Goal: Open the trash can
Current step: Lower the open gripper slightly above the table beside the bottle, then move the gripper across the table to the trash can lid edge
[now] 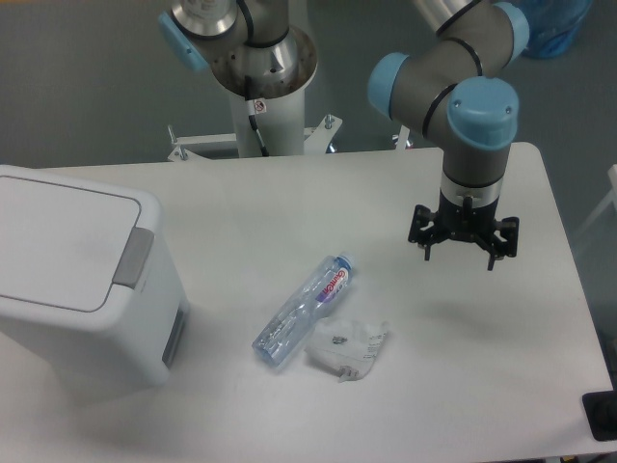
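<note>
The trash can (77,289) is a large boxy white bin at the table's left, with its flat white lid down and a grey push tab (133,258) on the lid's right edge. My gripper (463,253) hangs over the right half of the table, far to the right of the bin and above the surface. Its black fingers (426,249) point down and stand spread apart, with nothing between them.
A clear plastic bottle (305,311) with a blue cap lies on its side mid-table. A crumpled clear wrapper (349,349) lies just right of it. The arm's white base column (262,106) stands behind the table. A dark object (603,415) sits at the right front corner.
</note>
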Robot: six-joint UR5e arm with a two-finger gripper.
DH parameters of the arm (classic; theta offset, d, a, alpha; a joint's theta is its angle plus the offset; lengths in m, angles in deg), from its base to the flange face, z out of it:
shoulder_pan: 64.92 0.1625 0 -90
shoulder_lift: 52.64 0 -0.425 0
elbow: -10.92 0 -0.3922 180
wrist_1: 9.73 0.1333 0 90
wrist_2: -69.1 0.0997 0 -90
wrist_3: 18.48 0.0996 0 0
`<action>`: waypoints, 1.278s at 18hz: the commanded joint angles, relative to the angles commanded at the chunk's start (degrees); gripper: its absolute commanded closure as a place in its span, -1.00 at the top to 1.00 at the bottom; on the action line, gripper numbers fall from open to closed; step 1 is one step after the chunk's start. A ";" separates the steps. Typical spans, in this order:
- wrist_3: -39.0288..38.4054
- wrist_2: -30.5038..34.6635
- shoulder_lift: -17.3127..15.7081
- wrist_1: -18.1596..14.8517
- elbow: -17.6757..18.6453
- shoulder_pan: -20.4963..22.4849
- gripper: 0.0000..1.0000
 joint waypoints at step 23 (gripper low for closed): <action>-27.21 -18.03 -10.02 -1.40 -5.73 -19.69 1.00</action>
